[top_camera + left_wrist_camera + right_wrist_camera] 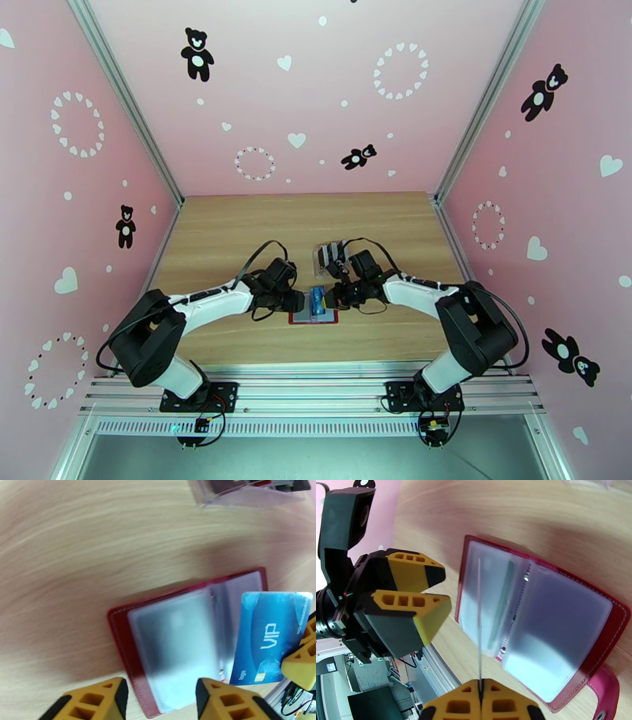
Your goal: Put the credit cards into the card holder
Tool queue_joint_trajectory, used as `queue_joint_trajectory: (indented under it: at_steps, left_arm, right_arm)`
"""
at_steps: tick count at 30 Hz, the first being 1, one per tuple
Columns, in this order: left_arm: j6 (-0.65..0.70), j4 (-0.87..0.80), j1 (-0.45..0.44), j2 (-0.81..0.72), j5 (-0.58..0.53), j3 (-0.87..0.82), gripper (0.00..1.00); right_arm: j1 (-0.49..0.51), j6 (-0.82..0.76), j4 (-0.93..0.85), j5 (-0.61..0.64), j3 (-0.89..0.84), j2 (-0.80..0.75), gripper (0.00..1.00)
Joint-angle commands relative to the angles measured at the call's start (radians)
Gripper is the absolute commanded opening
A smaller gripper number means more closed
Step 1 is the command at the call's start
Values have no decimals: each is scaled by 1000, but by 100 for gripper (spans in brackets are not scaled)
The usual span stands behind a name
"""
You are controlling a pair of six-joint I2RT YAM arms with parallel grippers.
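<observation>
I work in a lab test booth: my left arm [209, 301] and right arm [419, 294] are bolted to an aluminium rail [316, 392] at the edge of a wooden tabletop [229, 229], boxed in by pink walls [332, 95] printed with bears [197, 54] and hearts [296, 140].

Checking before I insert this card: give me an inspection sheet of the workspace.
Surface: wooden table, nothing spilled.
Job's things: card holder open flat on the table; blue card held edge-on over it.
Clutter: clear rack behind, cards inside.
Grippers: left gripper jaws open, empty; right gripper jaws shut on the blue card.
Cables: black cables looped over both arms.
Surroundings: pink walls with bears and hearts.
</observation>
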Motion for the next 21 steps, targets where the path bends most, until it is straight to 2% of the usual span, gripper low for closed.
queue_joint_trajectory:
  at_steps: [1, 21]
  left_arm:
    - [-11, -21, -6, -22, -33, -13, 52]
    - [-31, 28, -6, 30, 10, -24, 52]
  right_arm:
    - [-5, 20, 60, -37, -21, 27, 0]
    - [-10, 29, 75, -49, -39, 20, 0]
